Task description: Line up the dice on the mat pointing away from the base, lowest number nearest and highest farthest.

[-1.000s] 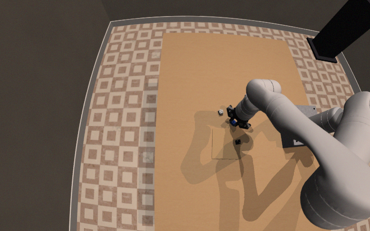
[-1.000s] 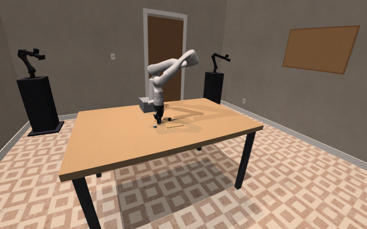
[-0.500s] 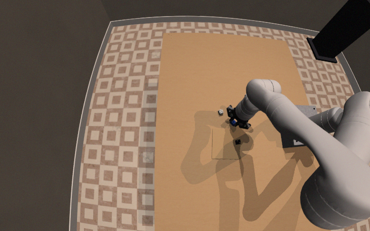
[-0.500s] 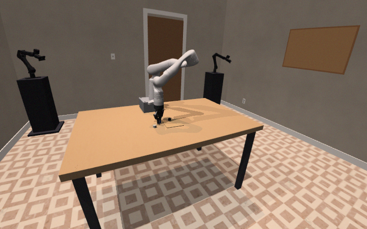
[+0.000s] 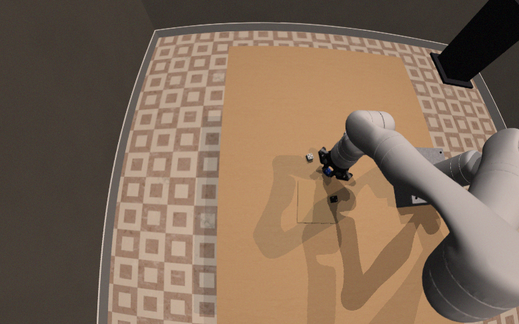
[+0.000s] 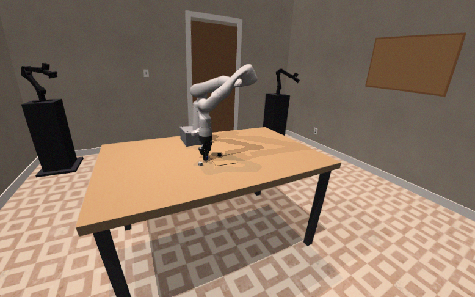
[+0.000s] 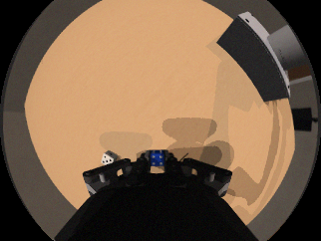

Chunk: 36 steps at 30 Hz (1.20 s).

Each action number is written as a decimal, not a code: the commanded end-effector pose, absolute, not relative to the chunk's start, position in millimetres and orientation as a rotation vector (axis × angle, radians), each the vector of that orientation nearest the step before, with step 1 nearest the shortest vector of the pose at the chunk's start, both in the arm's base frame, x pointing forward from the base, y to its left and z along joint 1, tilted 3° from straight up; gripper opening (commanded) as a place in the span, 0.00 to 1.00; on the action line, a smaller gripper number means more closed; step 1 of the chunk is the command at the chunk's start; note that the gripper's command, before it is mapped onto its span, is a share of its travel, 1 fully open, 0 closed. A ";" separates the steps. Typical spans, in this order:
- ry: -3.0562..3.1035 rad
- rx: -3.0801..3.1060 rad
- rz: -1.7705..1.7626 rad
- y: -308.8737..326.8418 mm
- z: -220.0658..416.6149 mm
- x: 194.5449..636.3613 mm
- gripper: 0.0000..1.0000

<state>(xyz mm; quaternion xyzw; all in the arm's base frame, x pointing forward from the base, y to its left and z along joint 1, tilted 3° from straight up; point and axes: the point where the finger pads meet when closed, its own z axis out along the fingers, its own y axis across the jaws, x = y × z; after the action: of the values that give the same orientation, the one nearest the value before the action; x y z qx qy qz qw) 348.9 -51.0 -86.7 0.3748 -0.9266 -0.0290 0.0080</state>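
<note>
The gripper (image 5: 327, 172) (image 6: 205, 158) (image 7: 158, 159) points down, its fingers shut on the blue die, one on each side. The blue die (image 5: 327, 171) (image 7: 158, 158) is low at the table, just outside the mat's upper edge in the top view; its upper face shows several pips. The thin mat (image 5: 305, 205) (image 6: 226, 161) is table-coloured and lies flat; its edge nearest the base is lost in shadow. The black die (image 5: 333, 199) (image 6: 219, 154) stands at the mat's base side; its number is unclear. The white die (image 5: 309, 157) (image 6: 199, 163) (image 7: 108, 158) is on the table off the mat, several pips showing.
The wooden table (image 5: 273, 101) (image 6: 151, 181) (image 7: 115, 75) bears everything. The robot's grey base box (image 5: 428, 153) (image 6: 189, 137) (image 7: 249, 55) is at the table's far side in the exterior view. The white die is close beside the gripper's outer linkage. Arm shadows cross the mat.
</note>
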 end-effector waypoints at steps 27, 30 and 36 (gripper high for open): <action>-2.901 1.173 -0.089 -55.3 10.7 353.5 0.15; -2.901 1.173 -0.089 -55.3 11.5 353.6 0.15; -2.901 1.173 -0.089 -55.3 11.5 353.6 0.15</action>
<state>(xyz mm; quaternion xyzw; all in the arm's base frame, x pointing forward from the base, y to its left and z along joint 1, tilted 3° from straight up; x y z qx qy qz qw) 353.0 -55.5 10.9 0.3746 -0.9267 -0.0286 0.0065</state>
